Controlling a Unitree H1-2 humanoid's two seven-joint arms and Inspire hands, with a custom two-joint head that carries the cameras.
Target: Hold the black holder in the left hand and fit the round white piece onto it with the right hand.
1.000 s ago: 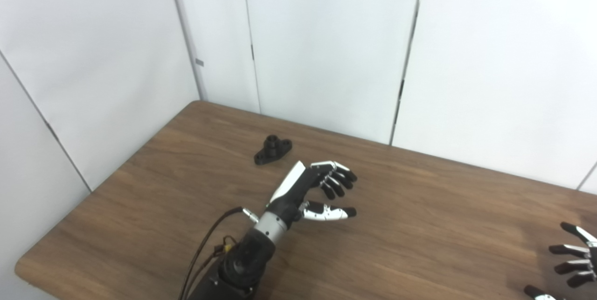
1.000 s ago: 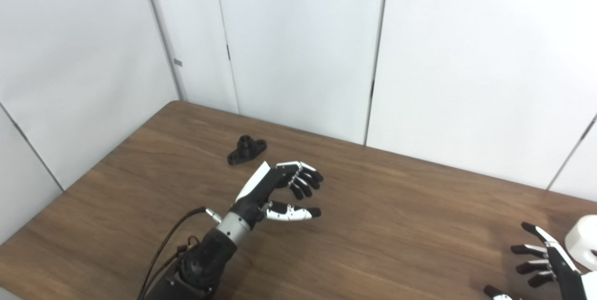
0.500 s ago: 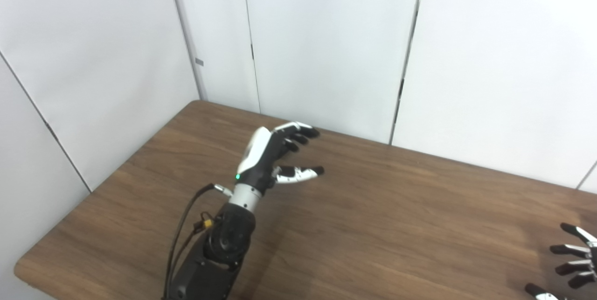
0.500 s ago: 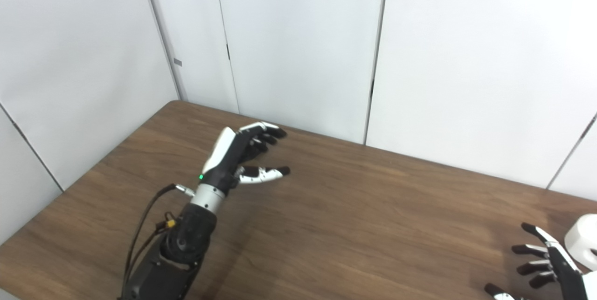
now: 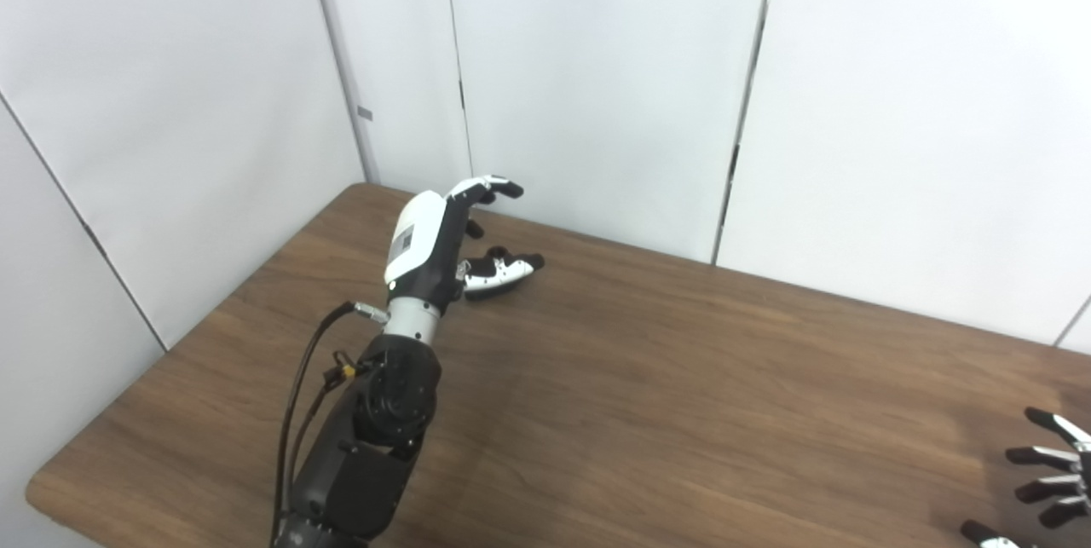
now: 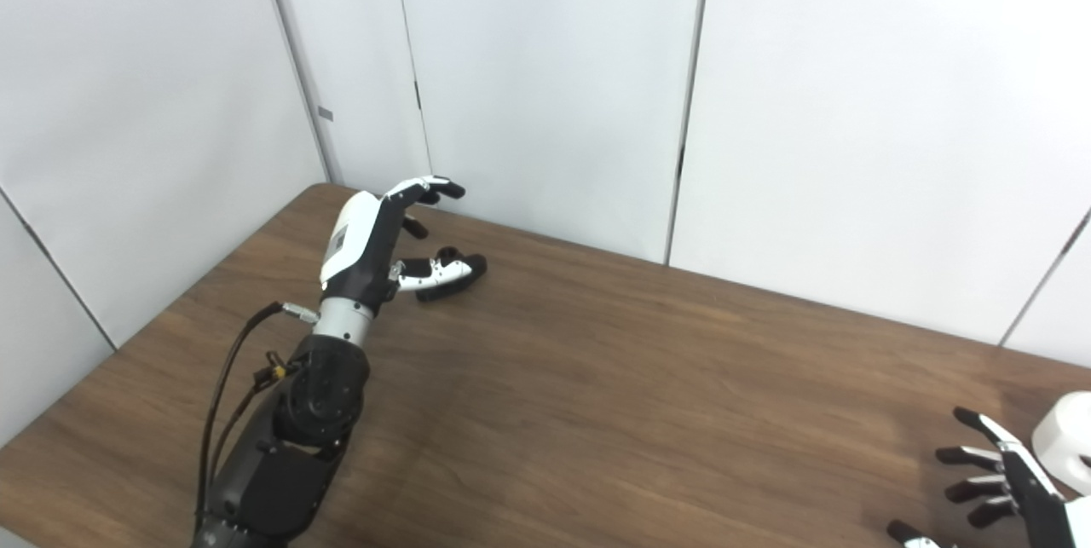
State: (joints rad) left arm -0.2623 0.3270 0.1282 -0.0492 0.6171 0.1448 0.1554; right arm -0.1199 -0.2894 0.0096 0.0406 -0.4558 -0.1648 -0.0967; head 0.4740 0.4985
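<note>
Here the left hand (image 5: 443, 233) hovers spread over the black holder (image 6: 452, 282), while the right hand (image 6: 997, 480) waits, fingers apart.

Bright, even overhead light is filling both views; soft shadows are lying on the table (image 5: 682, 412), whose far edge is looking sharp.

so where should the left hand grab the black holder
Probably by the raised round boss, from above: the black holder lies flat on the table, its flange too low to get under. The open left hand is already over it.
</note>
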